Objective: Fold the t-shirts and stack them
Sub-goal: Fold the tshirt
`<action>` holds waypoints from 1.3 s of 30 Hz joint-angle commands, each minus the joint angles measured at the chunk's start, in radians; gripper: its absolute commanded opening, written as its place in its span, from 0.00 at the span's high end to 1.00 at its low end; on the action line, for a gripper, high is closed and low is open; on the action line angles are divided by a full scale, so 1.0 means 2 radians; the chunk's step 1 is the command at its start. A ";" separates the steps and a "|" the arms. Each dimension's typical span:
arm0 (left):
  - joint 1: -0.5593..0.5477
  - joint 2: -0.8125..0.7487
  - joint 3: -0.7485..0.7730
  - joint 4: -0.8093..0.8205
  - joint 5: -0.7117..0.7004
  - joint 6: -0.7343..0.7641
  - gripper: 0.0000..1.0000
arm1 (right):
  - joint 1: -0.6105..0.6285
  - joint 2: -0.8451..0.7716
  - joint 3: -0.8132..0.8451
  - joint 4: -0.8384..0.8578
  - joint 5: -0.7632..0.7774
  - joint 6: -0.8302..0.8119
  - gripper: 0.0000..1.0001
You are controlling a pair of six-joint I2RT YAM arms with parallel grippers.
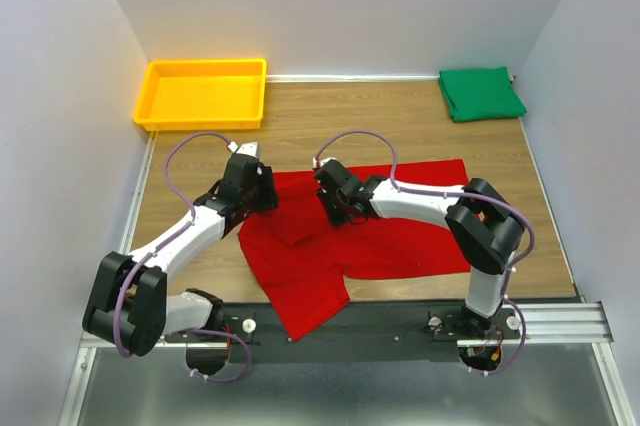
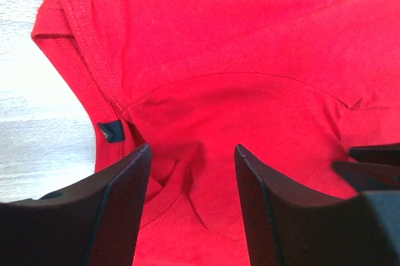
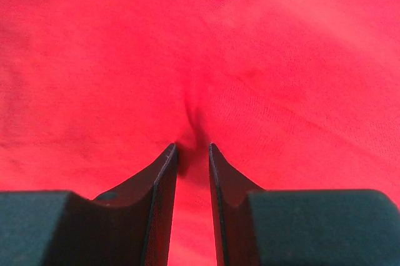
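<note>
Top external, right gripper (image 3: 193,147) pinching red tee (image 1: 400,246), left gripper (image 2: 192,153) open over collar (image 2: 84,54), green tee (image 1: 481,93) 1 o'clock

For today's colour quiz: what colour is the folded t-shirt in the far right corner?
Folded t-shirt: solid green, clearest in the top external view.

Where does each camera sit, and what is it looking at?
Top: above and behind the left arm and right arm, both showing; looks down on the table, red shirt, green shirt and tray.
Left wrist: on the left arm, close over the red shirt's collar; the open left jaws show.
Right wrist: on the right arm, very close to red cloth; the right jaws pinch a fold.
Shared: all three see the red shirt.
</note>
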 commanded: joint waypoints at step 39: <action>0.140 -0.038 0.019 -0.010 -0.055 0.057 0.36 | 0.117 0.089 0.140 -0.025 -0.086 -0.103 0.64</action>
